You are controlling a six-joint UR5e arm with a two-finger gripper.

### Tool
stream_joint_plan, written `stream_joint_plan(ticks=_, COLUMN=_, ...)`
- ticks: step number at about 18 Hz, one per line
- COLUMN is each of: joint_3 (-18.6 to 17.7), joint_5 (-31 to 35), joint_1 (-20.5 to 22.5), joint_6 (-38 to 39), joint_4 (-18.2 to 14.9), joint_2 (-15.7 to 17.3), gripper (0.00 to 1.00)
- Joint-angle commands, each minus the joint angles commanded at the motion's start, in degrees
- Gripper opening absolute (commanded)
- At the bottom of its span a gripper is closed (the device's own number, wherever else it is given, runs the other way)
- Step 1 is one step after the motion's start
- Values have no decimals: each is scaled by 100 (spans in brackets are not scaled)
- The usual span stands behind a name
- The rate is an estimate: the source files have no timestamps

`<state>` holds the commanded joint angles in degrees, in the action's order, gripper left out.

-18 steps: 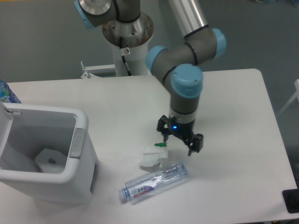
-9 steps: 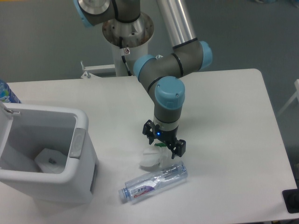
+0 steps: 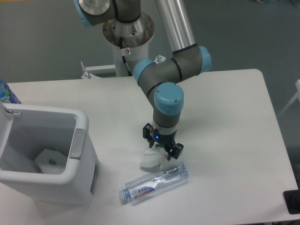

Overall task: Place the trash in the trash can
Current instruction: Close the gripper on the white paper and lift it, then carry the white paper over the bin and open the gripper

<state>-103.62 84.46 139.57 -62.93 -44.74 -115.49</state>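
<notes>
A crumpled white paper wad (image 3: 151,159) with a small green bit lies on the table near the middle front. My gripper (image 3: 161,148) stands open right over its upper right part, one finger on either side, very close to the paper. A clear plastic bottle (image 3: 153,183) with a red-and-purple label lies on its side just in front of the wad. The trash can (image 3: 80,145), a boxy white bin with a grey inside and a grey tab on its rim, stands at the left front.
A blue-labelled bottle (image 3: 6,93) peeks in at the left edge behind the bin. The arm's round base (image 3: 128,33) rises behind the table. A dark object (image 3: 292,201) sits at the right front corner.
The gripper has travelled left and down from beside the wad to right over it. Wad, bottle and bin have stayed put.
</notes>
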Motion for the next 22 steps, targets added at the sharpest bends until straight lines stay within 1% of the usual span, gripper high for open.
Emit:
stream_joint_plan(ticks=2, joint_3=17, joint_5=-18, joint_1=0, joint_6=9, joint_4=0, joint_2=9, gripper=7)
stream_joint_plan(ticks=3, joint_3=35, joint_5=-26, joint_1=0, joint_6=0, joint_4=0, joint_2=26, gripper=0)
stream_joint_plan(ticks=5, joint_3=96, joint_5=-96, joint_1=0, joint_6=9, joint_4=-9, joint_2=53, gripper=0)
stream_joint_plan(ticks=8, joint_3=246, joint_5=-473, joint_1=35, joint_6=26, joint_4=-79, joint_2=96, gripper=0)
stream_joint_plan(ticks=10, joint_3=264, joint_5=-728, joint_1=70, joint_6=35, joint_4=-97, joint_2=202, gripper=0)
stream_joint_plan(ticks=11, joint_3=264, joint_5=-825, joint_1=79, joint_6=44, joint_4=-158, joint_2=272, gripper=0)
stream_joint_plan(ticks=13, joint_3=316, joint_5=-1010, joint_1=140, joint_6=44, joint_4=-534, joint_2=474, gripper=0)
stream_joint_plan(ticks=15, joint_3=439, joint_5=-1282, joint_1=158, joint_6=44, joint_4=-1078, joint_2=667, gripper=0)
stream_joint_plan(ticks=17, joint_3=632, joint_5=-1528, joint_1=193, joint_6=44, joint_4=-1667, joint_2=790, gripper=0)
stream_joint_plan(ticks=18, joint_3=763, joint_5=-1642, joint_1=202, joint_6=44, joint_4=-1887, joint_2=861, gripper=0)
stream_joint_plan(ticks=20, joint_3=1132, joint_5=-1958, joint_1=237, joint_6=201, joint_4=-2196, joint_2=931, gripper=0)
stream_joint_plan(ticks=22, joint_3=1589, joint_5=-2484, joint_1=229, joint_6=683, joint_4=-2329, joint_2=932, gripper=0)
